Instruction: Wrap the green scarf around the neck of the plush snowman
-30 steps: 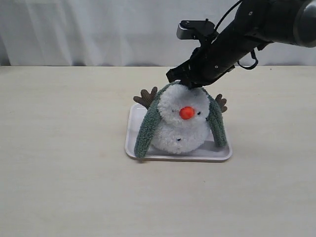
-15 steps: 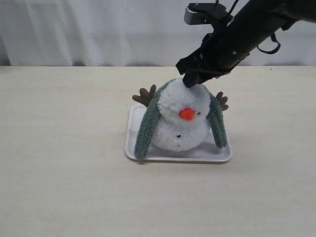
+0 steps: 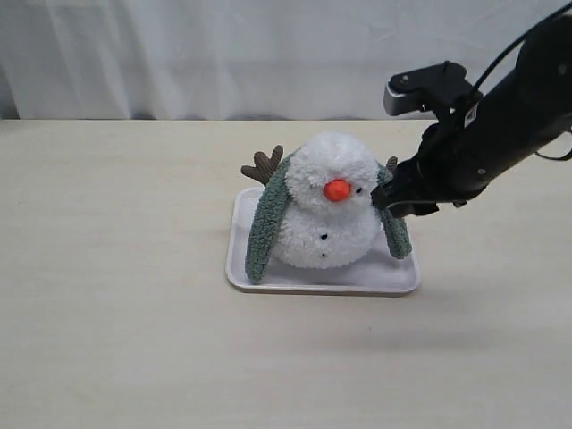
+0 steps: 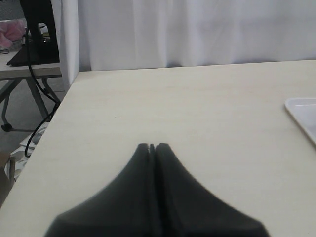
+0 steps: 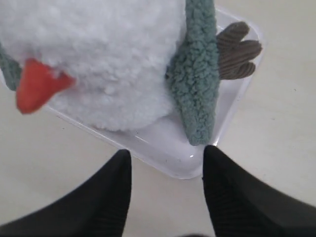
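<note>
Now | right jaws: spread, scarf (image 5: 197, 89) let go, lowered so its end hangs just ahead | snowman (image 3: 323, 234): draped, ends uncrossed | next: end to be crossed

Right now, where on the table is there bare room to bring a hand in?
The table left of the tray is bare, and so is the strip in front of the tray. Crowded: the tray's right side, where the right gripper hangs open beside the scarf end and the snowman.
</note>
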Robot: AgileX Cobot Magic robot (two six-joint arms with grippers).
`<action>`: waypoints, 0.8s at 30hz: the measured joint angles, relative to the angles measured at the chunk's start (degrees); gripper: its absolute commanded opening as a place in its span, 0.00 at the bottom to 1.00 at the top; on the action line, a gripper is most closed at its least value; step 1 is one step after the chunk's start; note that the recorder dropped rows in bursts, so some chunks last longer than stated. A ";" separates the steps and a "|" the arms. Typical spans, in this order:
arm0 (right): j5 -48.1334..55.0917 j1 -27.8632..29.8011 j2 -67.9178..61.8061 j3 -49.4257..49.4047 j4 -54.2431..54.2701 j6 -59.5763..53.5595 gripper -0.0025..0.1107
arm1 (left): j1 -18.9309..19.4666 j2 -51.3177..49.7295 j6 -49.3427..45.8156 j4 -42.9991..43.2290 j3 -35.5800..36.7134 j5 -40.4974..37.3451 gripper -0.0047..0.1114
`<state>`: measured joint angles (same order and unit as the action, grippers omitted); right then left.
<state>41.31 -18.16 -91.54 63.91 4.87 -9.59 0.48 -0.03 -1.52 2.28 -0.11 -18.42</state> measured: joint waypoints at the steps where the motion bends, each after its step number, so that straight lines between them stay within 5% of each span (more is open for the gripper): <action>1: -2.61 0.00 -0.12 -1.75 0.00 0.00 0.51 | 0.00 0.00 0.00 0.00 0.00 0.00 0.04; 11: -21.56 0.00 -5.95 -8.37 -0.66 0.00 0.53 | 0.00 0.00 0.00 0.00 0.00 0.00 0.04; 16: -23.39 0.00 -10.01 -8.37 -2.64 0.00 0.35 | 0.00 0.00 0.00 0.00 0.00 0.00 0.04; 20: -23.61 0.00 -11.62 -8.46 -3.27 0.00 0.09 | 0.00 0.00 0.00 0.00 0.00 0.00 0.04; 24: -22.91 0.00 -11.74 -8.46 -3.42 -0.12 0.06 | 0.00 0.00 0.00 0.00 0.00 0.00 0.04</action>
<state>18.40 -18.16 -103.28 55.45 1.45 -9.71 0.48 -0.03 -1.52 2.28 -0.11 -18.42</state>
